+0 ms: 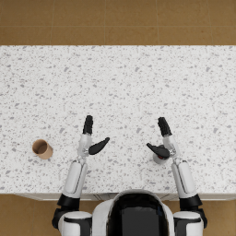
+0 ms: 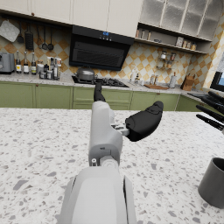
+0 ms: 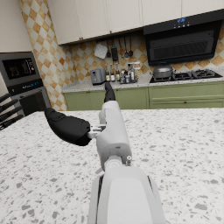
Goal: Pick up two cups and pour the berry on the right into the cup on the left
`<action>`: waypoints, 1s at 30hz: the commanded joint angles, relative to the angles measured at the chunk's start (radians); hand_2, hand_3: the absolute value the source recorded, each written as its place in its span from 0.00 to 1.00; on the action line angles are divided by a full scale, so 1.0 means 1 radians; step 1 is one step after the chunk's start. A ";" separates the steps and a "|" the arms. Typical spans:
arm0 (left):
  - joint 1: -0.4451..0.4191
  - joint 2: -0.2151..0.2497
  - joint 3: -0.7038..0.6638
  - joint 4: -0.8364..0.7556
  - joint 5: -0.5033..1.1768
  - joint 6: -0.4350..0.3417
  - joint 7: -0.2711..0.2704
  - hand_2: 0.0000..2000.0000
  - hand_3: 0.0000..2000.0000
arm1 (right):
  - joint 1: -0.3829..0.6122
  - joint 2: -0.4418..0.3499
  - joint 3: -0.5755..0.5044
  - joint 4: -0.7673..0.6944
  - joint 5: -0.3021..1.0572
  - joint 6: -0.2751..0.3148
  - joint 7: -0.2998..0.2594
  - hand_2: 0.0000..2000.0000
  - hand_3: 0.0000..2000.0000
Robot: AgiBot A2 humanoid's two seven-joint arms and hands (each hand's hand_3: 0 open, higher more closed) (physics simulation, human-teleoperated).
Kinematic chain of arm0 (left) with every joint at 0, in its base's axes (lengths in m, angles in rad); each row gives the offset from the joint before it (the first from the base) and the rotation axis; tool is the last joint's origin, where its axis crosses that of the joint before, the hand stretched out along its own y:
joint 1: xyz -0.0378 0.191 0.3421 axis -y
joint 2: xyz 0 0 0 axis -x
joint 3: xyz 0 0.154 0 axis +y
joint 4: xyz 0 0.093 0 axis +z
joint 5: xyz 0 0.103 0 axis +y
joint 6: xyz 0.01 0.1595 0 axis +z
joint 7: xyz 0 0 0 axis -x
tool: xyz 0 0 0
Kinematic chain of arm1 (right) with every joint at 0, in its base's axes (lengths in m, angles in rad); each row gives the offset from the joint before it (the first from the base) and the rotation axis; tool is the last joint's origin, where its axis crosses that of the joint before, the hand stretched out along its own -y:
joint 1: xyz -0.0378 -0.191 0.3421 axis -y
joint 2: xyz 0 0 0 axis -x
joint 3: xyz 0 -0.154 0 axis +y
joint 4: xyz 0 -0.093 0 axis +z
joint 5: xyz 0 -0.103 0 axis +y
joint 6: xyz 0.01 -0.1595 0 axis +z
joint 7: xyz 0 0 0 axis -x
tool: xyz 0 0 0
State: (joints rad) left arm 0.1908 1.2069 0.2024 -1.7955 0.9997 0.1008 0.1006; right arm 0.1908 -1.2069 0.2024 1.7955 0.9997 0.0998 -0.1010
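White speckled terrazzo worktop (image 1: 120,83) is carrying both cups. Near its left edge, a small brown paper cup (image 1: 42,149) is standing upright, well apart from the left robot hand (image 1: 91,138), which is hovering released, fingers spread. A dark grey cup (image 1: 159,158) is standing just beside the right robot hand (image 1: 162,140), likewise released and grasping nothing.
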 commanded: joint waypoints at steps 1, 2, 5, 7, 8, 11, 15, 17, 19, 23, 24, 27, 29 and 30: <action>0.000 0.000 0.000 0.000 0.000 0.000 0.000 0.00 0.00 | 0.000 0.000 0.000 0.000 0.000 0.000 0.000 0.00 0.00; 0.000 0.000 0.000 0.000 0.000 0.000 0.000 0.00 0.00 | 0.000 0.000 0.000 0.000 0.000 0.000 0.000 0.00 0.00; 0.000 0.000 0.000 0.000 0.000 0.000 0.000 0.00 0.00 | 0.000 0.000 0.000 0.000 0.000 0.000 0.000 0.00 0.00; 0.000 0.000 0.000 0.000 0.000 0.000 0.000 0.00 0.00 | 0.000 0.000 0.000 0.000 0.000 0.000 0.000 0.00 0.00; 0.000 0.000 0.000 0.000 0.000 0.000 0.000 0.00 0.00 | 0.000 0.000 0.000 0.000 0.000 0.000 0.000 0.00 0.00; 0.000 0.000 0.000 0.000 0.000 0.000 0.000 0.00 0.00 | 0.000 0.000 0.000 0.000 0.000 0.000 0.000 0.00 0.00; -0.014 -0.005 0.010 -0.007 0.000 -0.029 -0.028 0.00 0.00 | 0.001 -0.003 0.028 0.010 0.000 -0.028 0.029 0.00 0.00; -0.071 -0.025 -0.036 -0.059 0.000 -0.064 -0.064 0.00 0.00 | -0.026 0.005 0.005 0.047 0.000 -0.063 0.064 0.00 0.00; -0.113 -0.036 -0.076 -0.080 0.000 -0.082 -0.082 0.00 0.00 | -0.068 0.020 -0.015 0.074 0.000 -0.081 0.082 0.00 0.00; -0.203 -0.047 -0.172 -0.158 0.125 -0.096 -0.096 0.00 0.00 | -0.158 0.051 -0.060 0.148 0.125 -0.095 0.096 0.00 0.00; -0.237 -0.050 -0.200 -0.173 0.156 -0.097 -0.097 0.00 0.00 | -0.185 0.059 -0.084 0.175 0.156 -0.096 0.097 0.00 0.00; -0.314 -0.005 -0.347 -0.194 0.242 -0.100 -0.099 0.00 0.00 | -0.260 0.081 -0.121 0.238 0.242 -0.098 0.100 0.00 0.00; -0.335 0.034 -0.458 -0.201 0.270 -0.100 -0.100 0.00 0.00 | -0.296 0.087 -0.150 0.255 0.270 -0.099 0.100 0.00 0.00; -0.342 0.051 -0.512 -0.200 0.278 -0.100 -0.100 0.00 0.00 | -0.314 0.089 -0.161 0.272 0.278 -0.099 0.100 0.00 0.00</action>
State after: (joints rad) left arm -0.1176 1.2267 -0.1815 -1.9790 1.2835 0.0003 0.0004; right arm -0.0774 -1.1354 0.0763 2.0257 1.2837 0.0004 -0.0004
